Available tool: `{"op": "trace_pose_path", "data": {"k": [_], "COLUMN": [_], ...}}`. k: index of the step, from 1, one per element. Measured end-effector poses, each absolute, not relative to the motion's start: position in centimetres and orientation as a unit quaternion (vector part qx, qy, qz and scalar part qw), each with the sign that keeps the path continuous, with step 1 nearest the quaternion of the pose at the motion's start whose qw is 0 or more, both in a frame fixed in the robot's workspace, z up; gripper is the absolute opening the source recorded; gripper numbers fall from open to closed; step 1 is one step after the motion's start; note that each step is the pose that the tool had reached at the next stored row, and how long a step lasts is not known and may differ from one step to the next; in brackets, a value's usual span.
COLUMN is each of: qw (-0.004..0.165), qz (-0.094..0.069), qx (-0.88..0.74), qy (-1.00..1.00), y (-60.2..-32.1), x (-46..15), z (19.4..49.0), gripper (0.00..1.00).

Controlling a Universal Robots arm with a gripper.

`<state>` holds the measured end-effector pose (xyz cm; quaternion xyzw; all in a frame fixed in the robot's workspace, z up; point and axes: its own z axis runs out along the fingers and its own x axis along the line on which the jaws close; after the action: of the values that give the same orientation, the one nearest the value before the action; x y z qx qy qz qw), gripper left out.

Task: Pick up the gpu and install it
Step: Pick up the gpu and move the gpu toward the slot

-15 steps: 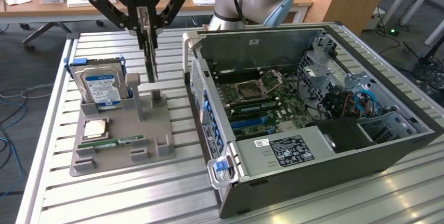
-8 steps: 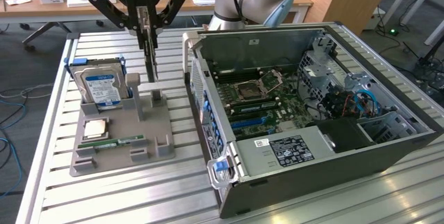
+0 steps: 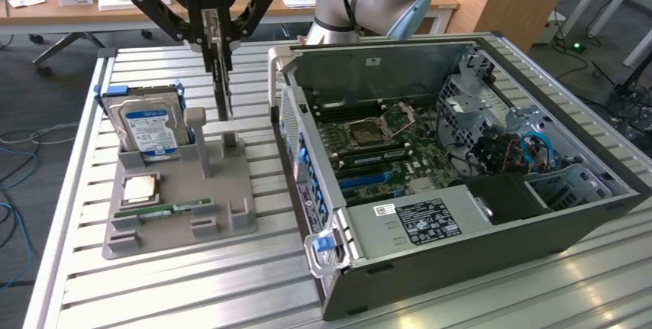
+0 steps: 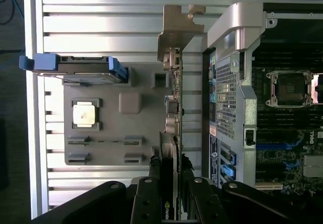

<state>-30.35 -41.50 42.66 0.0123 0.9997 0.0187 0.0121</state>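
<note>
The jaws are closed on the gpu (image 3: 222, 91), pinching the card by its upper long edge. In the wrist view one of the dark fingers (image 4: 146, 201) lies against each flat face of the gpu (image 4: 174, 133). The card hangs about level from the jaws, its long axis running away from the exterior camera. The pale metal bracket (image 4: 177, 30) is at the far end, toward the desk's far edge and away from the jaws.

The card stands edge-on to the exterior camera. One broad face is turned toward the open computer case (image 3: 570, 218) and the other toward the hard drive (image 3: 151, 127). The board therefore runs parallel to the side wall of the case.

The gpu is over the part of the desk toward the edge farthest from the exterior camera. There it sits in the gap between the grey fixture tray (image 3: 232, 191) and the case, just beside the tray's case-side edge. Whether its lower edge touches the tray cannot be told.

The hard drive stands upright in its blue carrier on the tray, at the tray's corner nearest the desk's far edge. A square processor chip (image 3: 140, 188) and a green memory stick (image 3: 163, 211) lie flat nearer the camera. Inside the case the motherboard (image 3: 379, 153) lies exposed.
</note>
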Motion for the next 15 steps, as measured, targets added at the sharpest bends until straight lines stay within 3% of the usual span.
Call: {"op": "trace_pose_path", "data": {"k": [15], "qw": [0.012], "qz": [0.019], "qx": [0.012], "qy": [1.000], "y": [-41.5], "x": [-27.2], "z": [42.7], "gripper": [0.26]}}
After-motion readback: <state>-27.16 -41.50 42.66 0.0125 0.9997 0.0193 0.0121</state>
